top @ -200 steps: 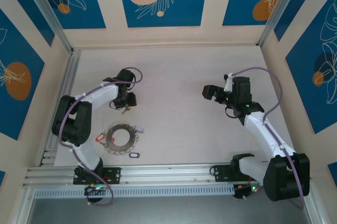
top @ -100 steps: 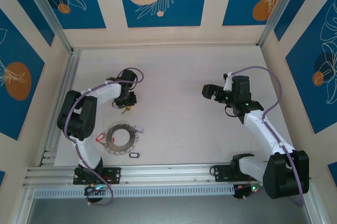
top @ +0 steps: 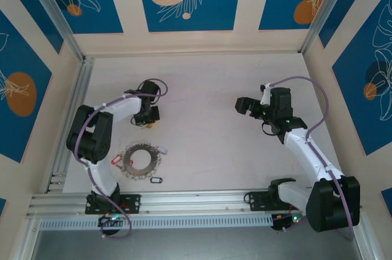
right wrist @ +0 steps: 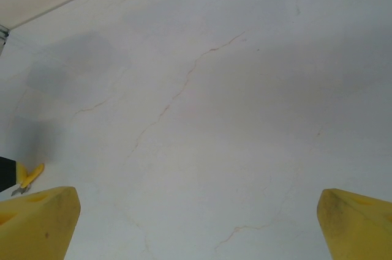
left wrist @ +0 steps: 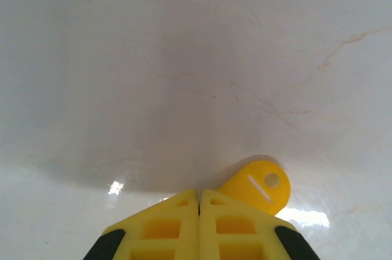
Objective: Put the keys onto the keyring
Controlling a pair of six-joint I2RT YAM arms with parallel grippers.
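Note:
The keyring [top: 140,161], a flat grey gear-like ring, lies on the table near the left arm's base. Around it lie a red key [top: 116,159], a white key [top: 163,148] and a black key [top: 155,180]. Farther back, my left gripper [top: 147,118] is down at the table. In the left wrist view its fingers [left wrist: 165,229] are pressed together, and a yellow key [left wrist: 257,185] sticks out from under the right one. My right gripper [top: 242,106] hovers open over bare table, its fingers [right wrist: 43,217] wide apart with nothing between them.
The white marbled tabletop [top: 208,137] spreads between the two arms. A metal rail [top: 184,202] runs along the near edge, and patterned walls enclose the other three sides. The yellow key [right wrist: 30,174] also shows small at the left edge of the right wrist view.
The left arm's elbow has moved slightly right while its gripper stayed low over the yellow key, shifting slightly back. The right arm has held still.

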